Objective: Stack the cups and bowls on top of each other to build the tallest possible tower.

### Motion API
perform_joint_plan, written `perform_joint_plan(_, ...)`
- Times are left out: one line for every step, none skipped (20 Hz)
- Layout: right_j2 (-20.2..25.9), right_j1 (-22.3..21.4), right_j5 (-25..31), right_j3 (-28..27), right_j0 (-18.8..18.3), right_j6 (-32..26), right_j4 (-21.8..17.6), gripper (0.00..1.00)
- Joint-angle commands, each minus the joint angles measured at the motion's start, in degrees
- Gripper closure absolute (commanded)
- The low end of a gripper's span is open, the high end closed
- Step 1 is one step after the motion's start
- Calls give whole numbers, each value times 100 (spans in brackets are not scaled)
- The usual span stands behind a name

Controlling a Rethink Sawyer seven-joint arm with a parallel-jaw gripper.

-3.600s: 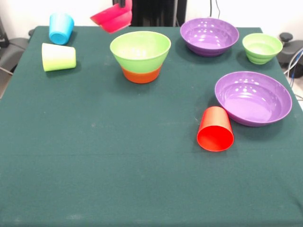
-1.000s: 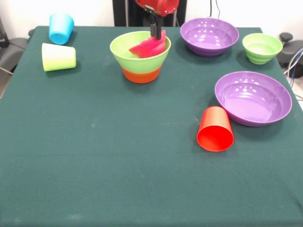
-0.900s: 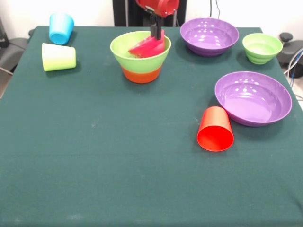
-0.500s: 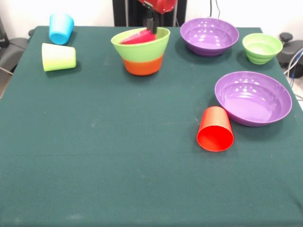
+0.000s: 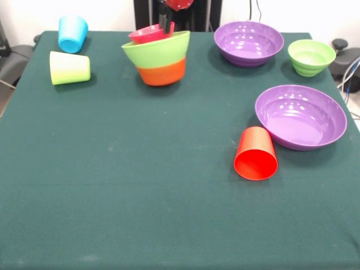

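My gripper (image 5: 166, 23) comes down at the top centre and is shut on the rim of the pink bowl (image 5: 147, 34). The pink bowl sits tilted in the tower (image 5: 156, 58), a lime-green bowl nested over an orange base. The tower leans left and looks raised off the cloth. A sky blue cup (image 5: 72, 32) and a lime green cup (image 5: 70, 67) lie on their sides at the far left. A red cup (image 5: 256, 153) lies on its side against a purple bowl (image 5: 301, 115). A second purple bowl (image 5: 248, 42) and a small green bowl (image 5: 311, 56) stand at the far right. The orange cup is out of view.
The green cloth table (image 5: 140, 197) fills the view. The robot's dark pedestal (image 5: 149, 14) stands right behind the tower. Cables and dark gear (image 5: 349, 62) lie off the table's right edge.
The gripper has risen and moved left with the pink bowl. The green and orange stack came along, shifting left and tipping over to the left, and the pink bowl now pokes out above its rim.
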Motion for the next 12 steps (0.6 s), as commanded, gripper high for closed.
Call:
perform_joint_plan(104,423,372,-417,101,686,53,100)
perform_joint_plan(116,451,362,-451,100,690,61,100)
perform_joint_plan(121,480,357,-490,108,691,70,100)
perform_joint_plan(125,506,355,-527,101,686,72,100)
perform_joint_plan(136,525,348,-552,91,682,70,100)
perform_joint_plan(154,538,345,-569,74,676,64,100)
perform_joint_plan(172,552,341,-585,57,671,59,100)
perform_joint_plan(169,565,335,-593,77,687,69,100)
perform_joint_plan(162,568,335,-598,91,696,73,100)
perform_joint_plan(167,577,332,-604,101,714,85,100)
perform_joint_plan(164,576,333,-606,110,721,88,100)
perform_joint_plan(163,567,334,-596,115,728,87,100)
